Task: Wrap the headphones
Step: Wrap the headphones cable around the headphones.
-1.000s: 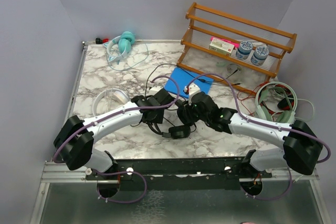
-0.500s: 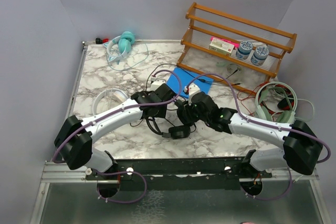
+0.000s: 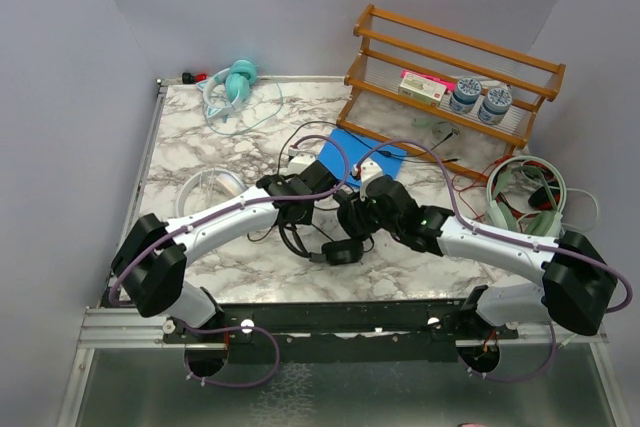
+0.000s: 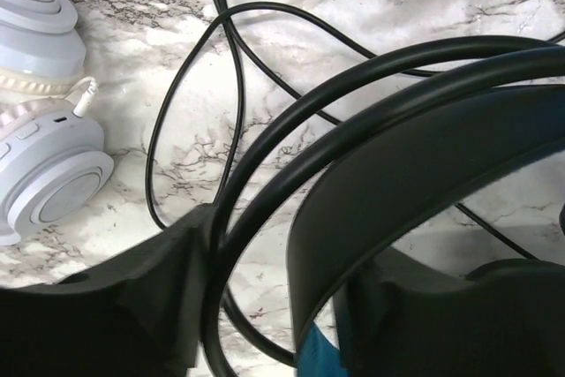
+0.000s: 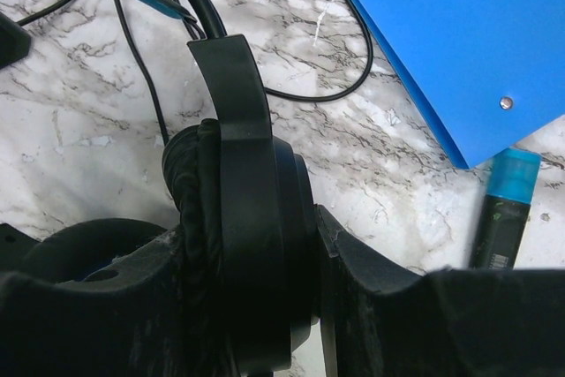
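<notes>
The black headphones with blue accents lie at the table's middle between both grippers. My right gripper is shut on one ear cup, with a finger on each side of it. My left gripper is open, its jaws straddling the black headband and a loop of the thin black cable, with marble showing between them. The white headphones lie to the left and show in the left wrist view. The teal headphones lie at the far left corner.
A blue folder lies just beyond the grippers, also in the right wrist view, with a blue-capped marker beside it. A wooden rack holding jars and a box stands far right. Another headset with red cables lies right.
My left gripper has moved a little right and farther away along the black headphones, toward the blue folder. The right arm and the ear cup it holds have stayed put.
</notes>
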You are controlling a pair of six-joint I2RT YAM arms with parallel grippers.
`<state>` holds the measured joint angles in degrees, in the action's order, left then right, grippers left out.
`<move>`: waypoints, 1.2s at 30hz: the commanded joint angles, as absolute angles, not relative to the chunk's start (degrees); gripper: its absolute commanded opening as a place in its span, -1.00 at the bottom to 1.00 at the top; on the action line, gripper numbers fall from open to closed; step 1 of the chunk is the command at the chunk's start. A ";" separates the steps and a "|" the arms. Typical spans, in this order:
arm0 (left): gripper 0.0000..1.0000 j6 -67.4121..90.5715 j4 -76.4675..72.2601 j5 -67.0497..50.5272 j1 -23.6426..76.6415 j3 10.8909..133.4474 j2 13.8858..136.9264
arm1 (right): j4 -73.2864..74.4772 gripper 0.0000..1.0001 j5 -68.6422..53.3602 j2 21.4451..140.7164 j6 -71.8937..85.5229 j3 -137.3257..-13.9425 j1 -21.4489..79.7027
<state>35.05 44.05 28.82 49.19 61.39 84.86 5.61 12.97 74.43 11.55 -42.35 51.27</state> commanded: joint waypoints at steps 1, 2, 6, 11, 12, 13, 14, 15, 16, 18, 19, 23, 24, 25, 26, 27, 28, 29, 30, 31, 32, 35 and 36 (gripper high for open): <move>-0.10 36.37 44.74 31.66 49.13 60.97 85.28 | 2.42 -0.34 11.80 72.70 12.66 -42.28 51.20; -0.25 36.39 44.87 31.91 49.13 61.16 85.20 | 2.38 -0.34 11.78 72.69 12.71 -42.28 51.19; -0.95 36.34 45.90 34.39 49.13 62.35 85.19 | 2.25 -0.17 11.24 72.30 12.41 -42.12 51.24; -1.00 36.57 48.01 38.82 49.04 63.72 85.24 | 0.66 0.77 10.56 69.15 12.41 -41.47 51.24; -1.00 36.63 48.25 39.54 48.92 64.05 84.99 | 0.50 0.80 11.09 67.97 12.40 -41.22 51.24; -1.00 36.75 48.53 40.20 48.76 64.33 84.59 | -0.34 0.83 11.86 66.37 12.28 -40.72 51.24; -1.00 37.37 48.95 41.05 48.51 64.62 84.11 | -1.46 0.84 12.72 64.69 12.12 -40.19 51.24; -1.00 38.40 49.74 41.99 47.88 65.01 83.51 | -2.16 0.84 13.62 62.87 11.92 -39.50 51.17; -1.00 39.19 50.70 42.39 47.05 65.34 82.81 | -2.90 0.85 14.39 60.74 11.61 -38.61 51.23; -1.00 39.21 51.30 41.65 45.03 65.98 81.08 | -4.12 0.85 16.38 56.65 11.33 -36.68 51.22; -1.00 38.78 51.45 40.73 44.15 66.39 80.06 | -4.52 0.84 17.74 54.75 11.34 -35.83 51.24; -1.00 35.77 51.74 39.28 42.80 68.62 74.38 | -4.94 0.83 26.95 48.29 12.75 -32.92 51.24; -1.00 34.58 51.69 38.78 42.60 69.05 72.92 | -5.19 0.83 29.45 46.76 13.41 -31.98 51.24; -1.00 33.45 51.58 38.47 42.49 69.42 71.42 | -5.80 0.84 31.82 45.36 13.98 -30.76 51.24; -1.00 32.43 51.55 38.48 42.21 69.74 70.12 | -7.00 0.84 32.85 43.89 13.98 -29.52 51.24; -1.00 31.52 51.66 38.44 41.78 70.09 69.07 | -8.65 0.83 32.71 42.66 13.24 -27.94 51.20; -1.00 30.70 51.96 38.04 41.32 70.39 68.16 | -10.50 0.84 31.72 41.66 12.40 -26.59 51.23; -1.00 30.26 52.35 37.58 40.68 70.74 67.54 | -11.83 0.84 30.67 40.99 11.94 -25.46 51.24; -1.00 30.08 52.98 37.04 39.89 71.28 66.90 | -12.75 0.84 29.42 40.53 11.87 -24.69 51.20; -1.00 30.25 53.68 36.36 39.07 71.85 66.46 | -13.90 0.84 27.65 40.45 11.57 -24.10 51.23; -1.00 30.27 54.14 34.80 38.04 72.46 66.21 | -15.09 0.84 25.60 40.49 10.80 -23.48 51.20; -1.00 28.46 54.88 27.23 33.00 75.04 66.34 | -18.95 0.85 18.70 42.47 10.01 -22.53 51.23; -1.00 27.64 54.93 25.28 31.68 75.94 66.62 | -19.33 0.85 16.44 43.59 10.39 -22.83 51.23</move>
<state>30.28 54.43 35.38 37.06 71.64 66.85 -12.40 24.77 41.45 11.53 -23.29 51.24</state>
